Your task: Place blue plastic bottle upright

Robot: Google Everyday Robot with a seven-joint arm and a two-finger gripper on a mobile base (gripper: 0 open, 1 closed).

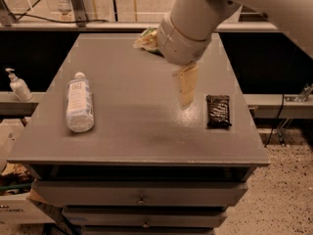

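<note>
The blue plastic bottle (79, 104) lies on its side on the left part of the grey table (137, 136), white cap pointing away from me, pale label facing up. My gripper (185, 89) hangs from the white arm over the middle of the table, well to the right of the bottle and above the surface. Its cream fingers point down and hold nothing.
A dark snack bar (218, 110) lies on the table's right side. A green snack bag (147, 40) sits at the far edge, partly hidden by my arm. A small white pump dispenser (18, 85) stands on a ledge left of the table. Drawers sit below the tabletop.
</note>
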